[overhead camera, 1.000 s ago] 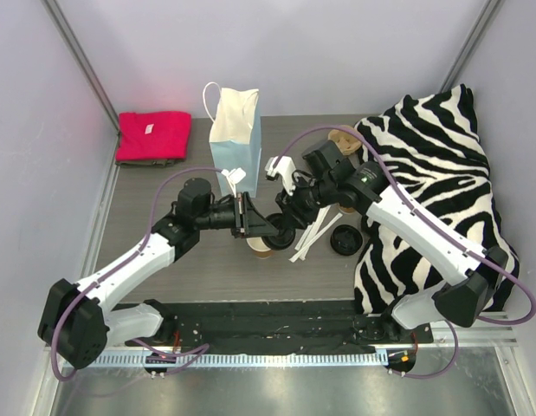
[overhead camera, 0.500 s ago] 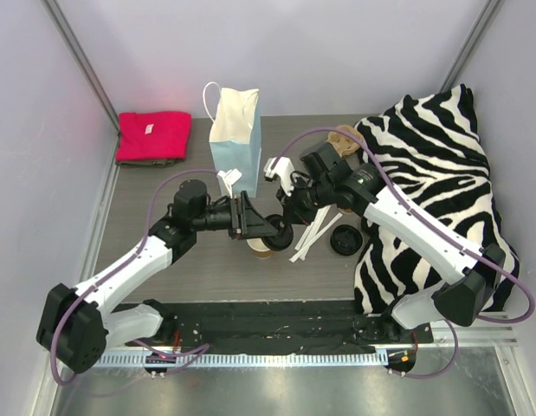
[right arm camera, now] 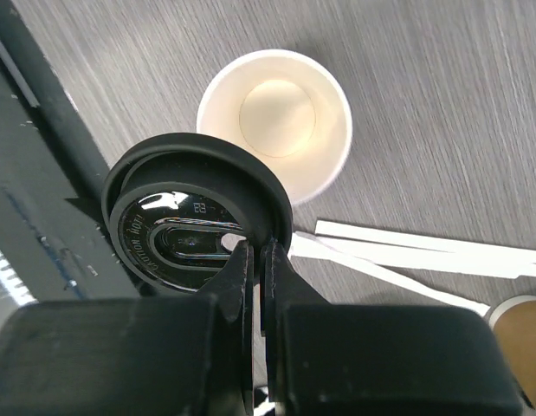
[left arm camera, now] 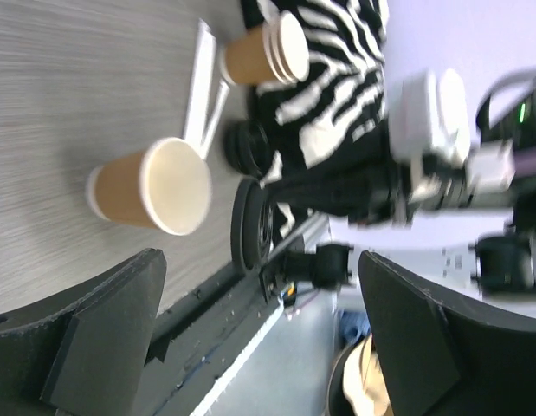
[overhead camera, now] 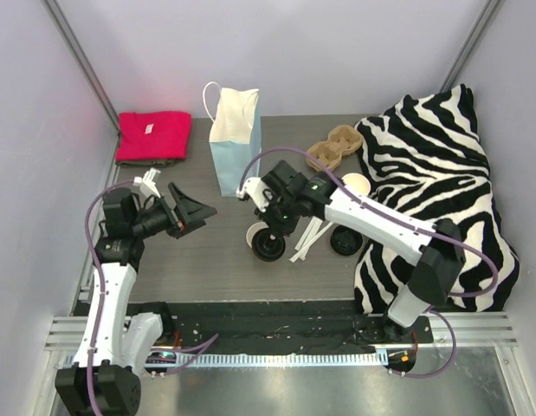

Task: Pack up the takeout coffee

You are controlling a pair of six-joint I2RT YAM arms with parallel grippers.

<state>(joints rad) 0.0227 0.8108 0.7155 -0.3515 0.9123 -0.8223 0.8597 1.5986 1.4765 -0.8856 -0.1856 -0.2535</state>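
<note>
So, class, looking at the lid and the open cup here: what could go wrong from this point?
The right fingers pinch the lid only by its rim, so it may twist or slip when pressed down.
The lid is off to one side of the cup and could seat crooked.
The left fingers are open and well away, so the unheld cup might tip.

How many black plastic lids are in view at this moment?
2. One black lid is pinched at its rim in the right gripper, over the open paper cup; the other lid lies beside the zebra blanket. More may be stacked under it.
</note>
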